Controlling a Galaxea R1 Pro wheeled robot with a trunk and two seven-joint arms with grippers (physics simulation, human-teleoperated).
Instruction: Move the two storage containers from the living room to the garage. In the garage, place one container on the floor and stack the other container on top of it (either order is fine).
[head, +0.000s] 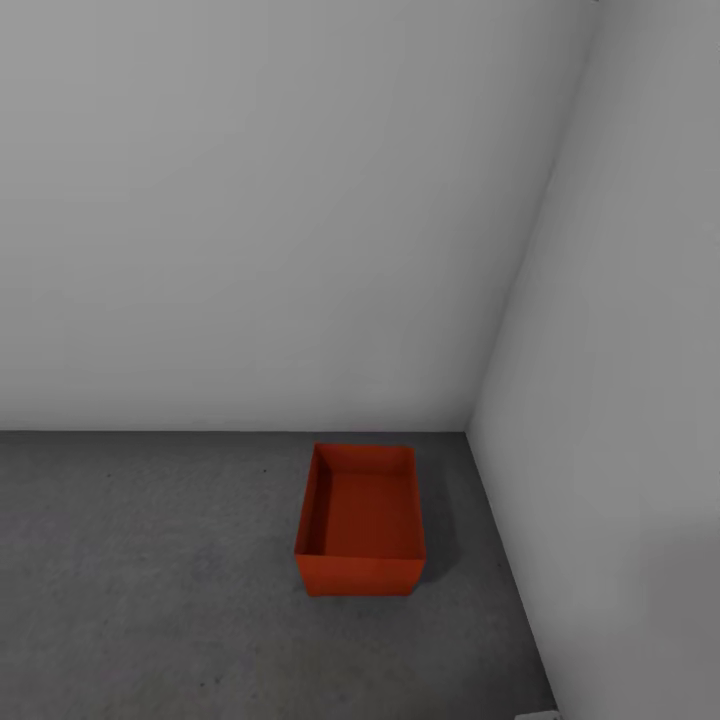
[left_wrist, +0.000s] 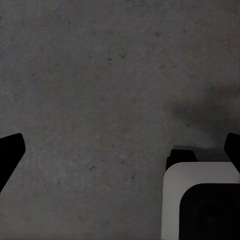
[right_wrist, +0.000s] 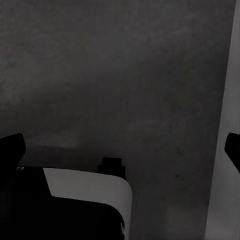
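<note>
You have one storage container (head: 362, 525), an orange-red open-top rectangular bin with thin plain walls, sitting on the rough, speckled dark grey floor (head: 150, 580) close to the corner where two smooth white walls (head: 250, 200) meet. Your left gripper (left_wrist: 120, 150) and right gripper (right_wrist: 120, 150) both hang spread wide over bare concrete, holding nothing.

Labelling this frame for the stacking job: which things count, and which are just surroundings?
Job:
- storage container, open-top, empty, near the corner
- concrete floor under it
- left gripper, open
- right gripper, open

Surroundings:
- white walls
</note>
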